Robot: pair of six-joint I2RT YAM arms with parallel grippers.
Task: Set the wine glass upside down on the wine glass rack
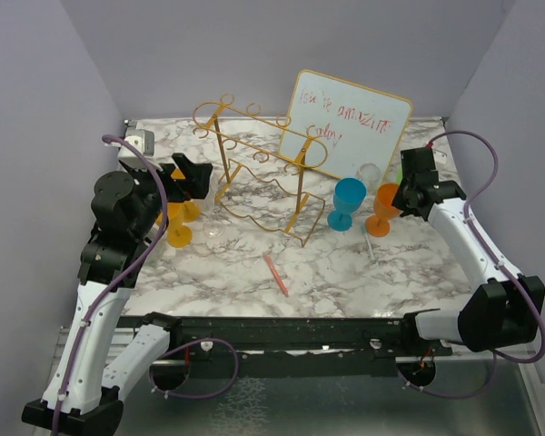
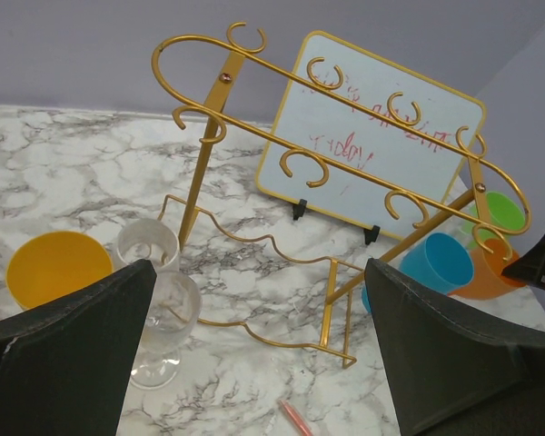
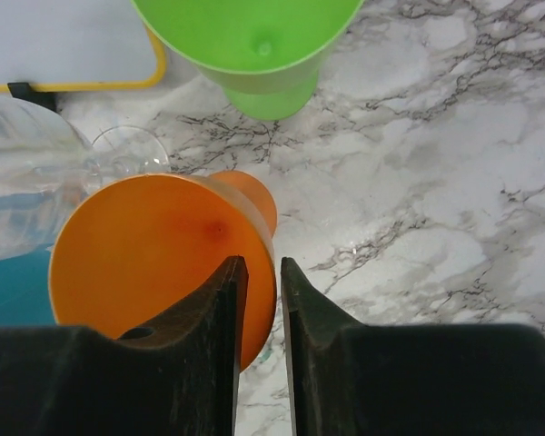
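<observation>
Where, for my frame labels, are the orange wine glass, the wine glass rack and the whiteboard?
orange wine glass [image 3: 136, 259]: right wrist view, inside of its bowl.
wine glass rack [image 2: 205, 159]: left wrist view, on its left upright post.
whiteboard [image 1: 345, 123]: top external view, middle of its white face.

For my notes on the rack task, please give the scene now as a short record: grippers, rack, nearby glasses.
left gripper: open, empty, facing the rack
right gripper: jaws narrow, astride the orange glass rim; grip uncertain
rack: upright, nothing hung on it
near orange glass: green glass, blue glass
behind rack: whiteboard
</observation>
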